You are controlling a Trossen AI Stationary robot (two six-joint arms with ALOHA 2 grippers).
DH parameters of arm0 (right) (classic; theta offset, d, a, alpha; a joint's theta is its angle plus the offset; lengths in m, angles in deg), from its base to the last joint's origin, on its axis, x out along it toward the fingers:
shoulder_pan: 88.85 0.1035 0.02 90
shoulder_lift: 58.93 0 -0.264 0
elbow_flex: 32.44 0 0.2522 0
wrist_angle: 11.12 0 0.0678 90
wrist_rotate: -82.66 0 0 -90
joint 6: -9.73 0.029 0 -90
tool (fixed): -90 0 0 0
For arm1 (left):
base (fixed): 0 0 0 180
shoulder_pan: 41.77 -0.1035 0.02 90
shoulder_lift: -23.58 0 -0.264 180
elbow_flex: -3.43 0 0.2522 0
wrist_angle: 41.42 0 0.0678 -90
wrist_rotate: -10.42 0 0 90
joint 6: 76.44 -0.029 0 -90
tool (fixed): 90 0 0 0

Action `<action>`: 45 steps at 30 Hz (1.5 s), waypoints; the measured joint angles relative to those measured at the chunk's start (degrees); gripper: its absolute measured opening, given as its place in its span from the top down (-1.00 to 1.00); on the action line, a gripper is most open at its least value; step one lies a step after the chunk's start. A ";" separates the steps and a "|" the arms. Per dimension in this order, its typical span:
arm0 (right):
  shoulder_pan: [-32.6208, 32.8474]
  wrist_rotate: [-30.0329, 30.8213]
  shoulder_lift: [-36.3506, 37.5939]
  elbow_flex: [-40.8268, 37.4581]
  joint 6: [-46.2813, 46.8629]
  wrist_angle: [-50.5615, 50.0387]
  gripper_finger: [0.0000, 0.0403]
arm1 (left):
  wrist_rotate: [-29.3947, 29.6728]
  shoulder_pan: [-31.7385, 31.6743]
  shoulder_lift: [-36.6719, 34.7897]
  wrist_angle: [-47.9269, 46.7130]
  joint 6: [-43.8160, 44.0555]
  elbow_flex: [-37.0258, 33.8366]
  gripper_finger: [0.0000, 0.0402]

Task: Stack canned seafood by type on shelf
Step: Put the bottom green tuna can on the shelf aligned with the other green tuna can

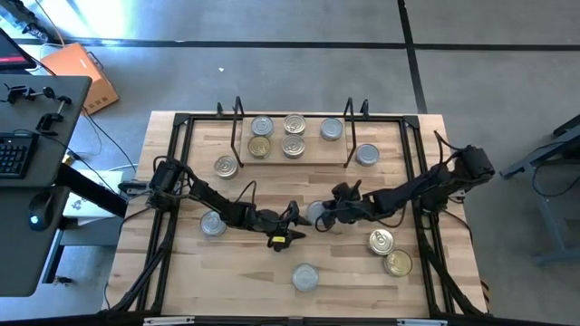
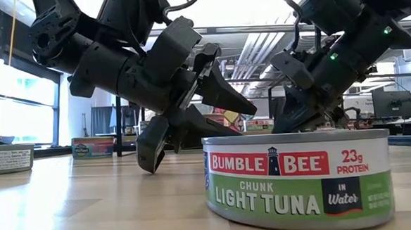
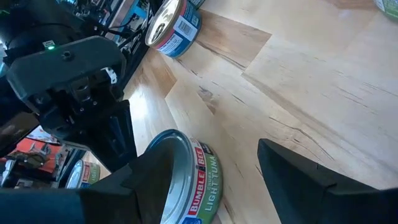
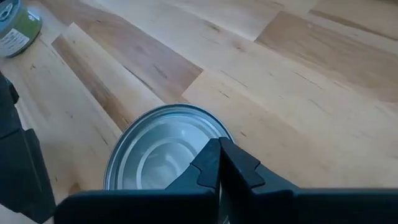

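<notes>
Around the middle tin [image 1: 314,214] room is tight, with the shut right gripper [image 1: 326,217] touching one side and the open left gripper [image 1: 292,217] just beside the other, while bare table [image 1: 272,181] lies between it and the shelf [image 1: 292,161].

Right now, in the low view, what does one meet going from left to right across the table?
Tin at the left edge → farther tin → left gripper → Bumble Bee tuna tin. The right gripper overlaps that tin, so it is omitted.
</notes>
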 joint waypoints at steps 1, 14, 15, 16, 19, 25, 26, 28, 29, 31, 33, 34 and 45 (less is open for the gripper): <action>0.00 0.26 0.44 -0.10 -0.24 -0.04 1.00 | 0.01 0.02 0.00 -0.01 0.00 0.00 -0.13; 0.05 0.99 1.45 -0.20 -3.33 1.00 1.00 | 0.17 0.00 0.00 -0.20 2.08 0.00 -0.13; 0.09 0.95 1.45 -0.20 -4.65 1.88 1.00 | 0.17 0.00 0.00 -0.19 2.05 0.00 -0.13; 0.09 0.93 1.45 -0.21 -6.25 3.31 1.00 | 0.16 0.00 0.00 -0.18 2.05 0.00 -0.13; 0.58 0.98 1.45 -0.04 -11.96 7.01 1.00 | 0.17 0.02 0.00 -0.18 2.09 0.00 -0.13; 0.83 1.85 1.56 0.62 -15.47 4.19 1.00 | 0.16 0.02 0.00 -0.18 2.12 0.00 -0.13; 0.76 1.83 1.56 0.62 -15.04 2.88 1.00 | 0.14 0.02 0.00 -0.16 2.12 0.00 -0.13; 0.68 1.87 1.56 0.62 -13.51 0.09 1.00 | 0.14 0.02 0.00 -0.16 2.19 0.00 -0.13; 0.68 1.86 1.56 0.62 -12.92 -1.21 1.00 | 0.14 0.02 0.00 -0.16 2.56 0.00 -0.13; 0.68 2.05 1.60 0.66 -11.69 -2.74 1.00 | 0.14 0.02 0.00 -0.16 3.27 0.00 -0.13; 0.68 2.34 1.65 0.66 -10.79 -3.33 1.00 | 0.14 0.02 0.00 -0.13 3.55 0.00 -0.13; 0.68 2.39 1.65 0.66 -10.58 -3.42 1.00 | 0.14 0.00 0.00 -0.14 3.49 0.00 -0.13; 0.20 2.87 1.87 0.88 -3.33 -9.74 1.00 | 0.12 0.02 0.00 0.03 0.11 0.00 -0.13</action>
